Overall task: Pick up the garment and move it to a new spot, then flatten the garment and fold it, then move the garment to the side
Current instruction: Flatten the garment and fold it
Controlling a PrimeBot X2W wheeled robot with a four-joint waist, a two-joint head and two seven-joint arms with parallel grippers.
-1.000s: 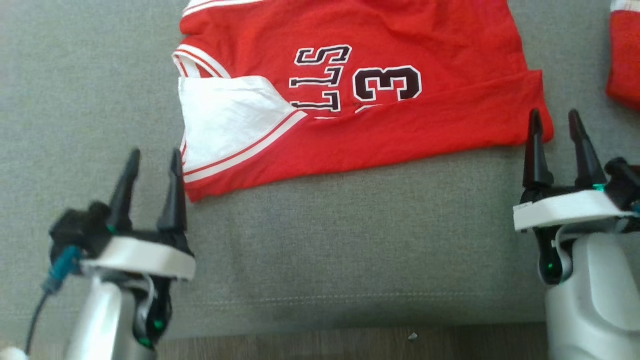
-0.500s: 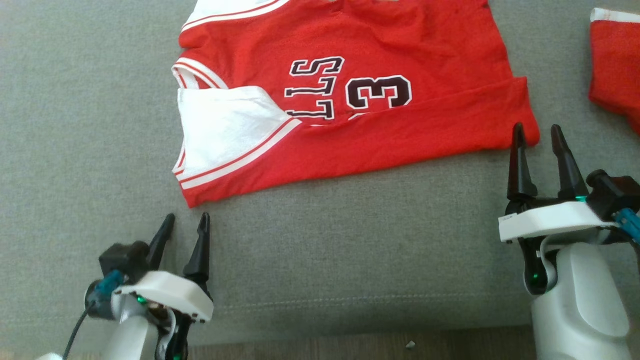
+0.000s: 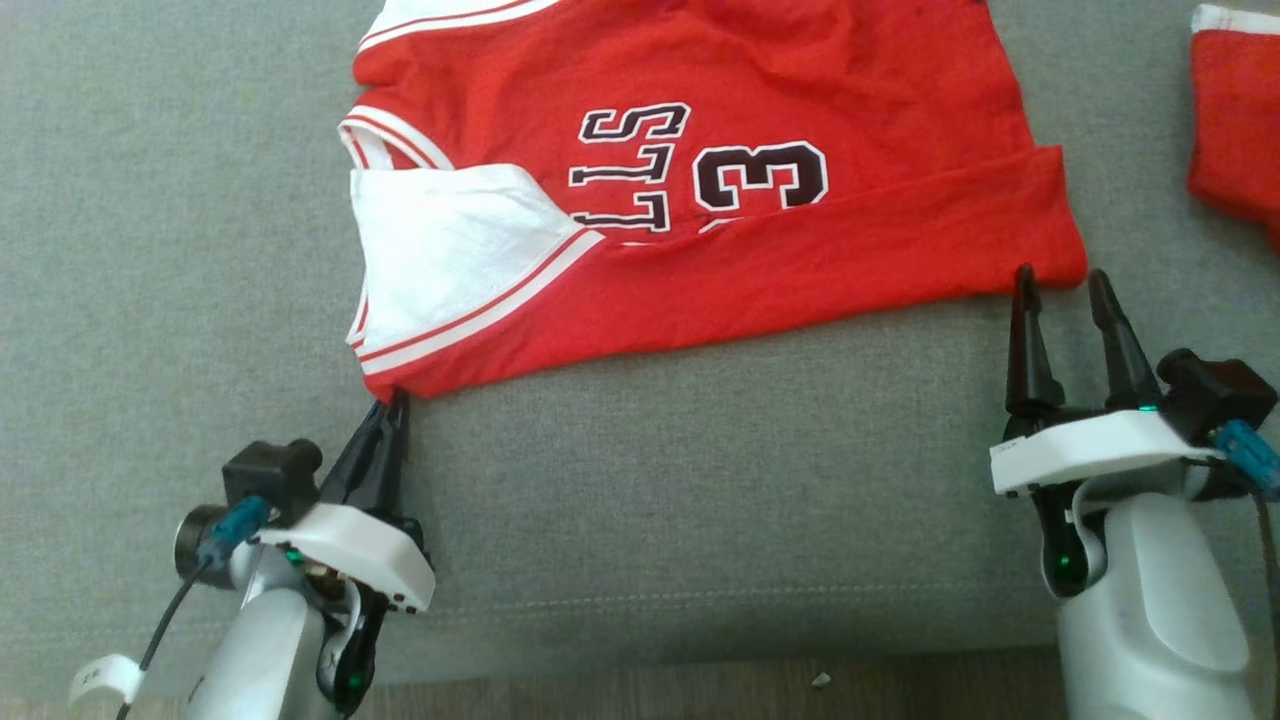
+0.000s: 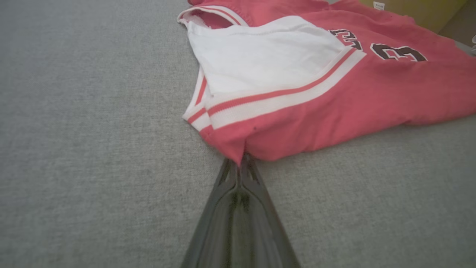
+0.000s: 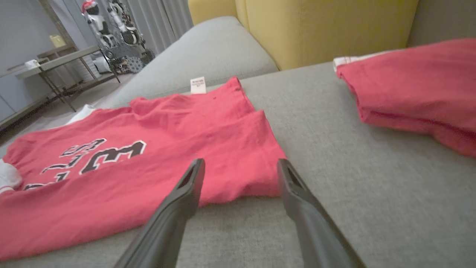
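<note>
Spread out on the grey sofa (image 3: 700, 520): a red jersey (image 3: 720, 90), number and lettering up, near edge folded over the lower part of the print. White panel with red stripes at its left end.

Shut tight on the jersey's near left corner with the left hand (image 3: 392, 405): fingers pressed together, a nub of red cloth pinched between the tips. Corner pulled to a small point in the left wrist view, the rest of the cloth flat on the sofa.

Wide open at the near right corner with the right hand (image 3: 1058, 275): nothing gripped. Left fingertip at the very edge of the cloth in the head view, right fingertip just beside the corner over bare sofa. Seen from the right wrist, corner of the jersey just beyond the gap between the two fingers.

Further right, well apart from the jersey: a second red garment (image 3: 1235, 120), folded. Behind it, a yellow backrest (image 5: 327, 26).
</note>
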